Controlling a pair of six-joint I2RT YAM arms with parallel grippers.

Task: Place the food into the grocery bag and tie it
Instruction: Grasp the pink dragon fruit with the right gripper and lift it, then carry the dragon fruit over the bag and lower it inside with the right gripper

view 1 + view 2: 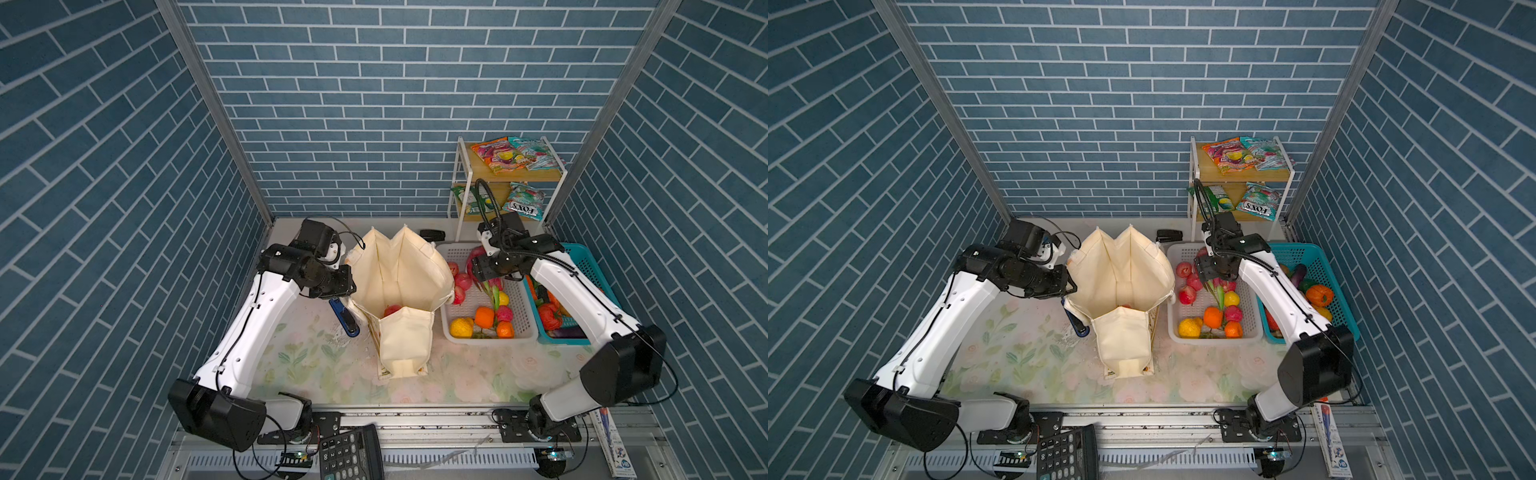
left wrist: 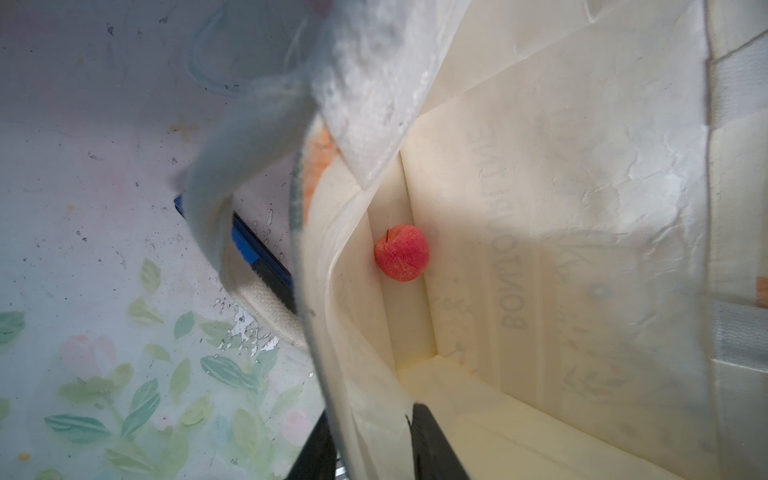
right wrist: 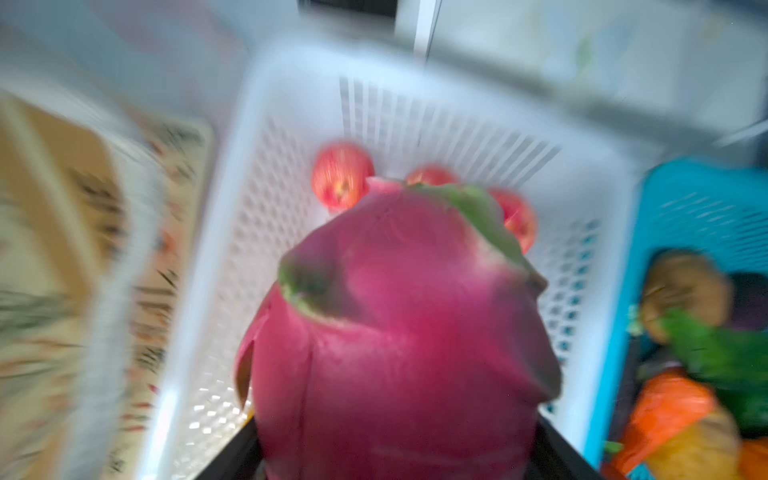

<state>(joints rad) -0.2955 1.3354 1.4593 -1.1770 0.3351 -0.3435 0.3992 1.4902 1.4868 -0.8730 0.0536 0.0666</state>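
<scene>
Blue-brick walls all round, flowered table cover (image 1: 316, 374) underneath. Looks like early going. Mid-table in both top views, grocery bag (image 1: 399, 274), upright, mouth gaping, with just one red apple (image 2: 402, 252) on its floor. At the left gripper (image 2: 372, 411), jaws narrow and pinched on the bag's rim, cloth wall between the two dark fingers (image 2: 432, 444), apparently to prop the mouth open. At the right gripper (image 3: 397, 422), jaws wide and pressed to both flanks of the dragon fruit (image 3: 395, 324), above the white basket (image 1: 521, 291) just beside the bag; seemingly gripped and clear of the basket floor, though too blurred for certainty. Not yet bagged: that fruit, the oranges (image 1: 484, 316) at the near end of the same basket, and two snack packets (image 1: 498, 156) flat on top of the shelf (image 1: 536, 176) at the back. Not yet tied either: white strap (image 2: 208, 216) loose outside the bag, draped over a blue tool (image 2: 253, 249) on the table. Likely order from here: carry across, drop in, return for the rest, knot the straps last.
</scene>
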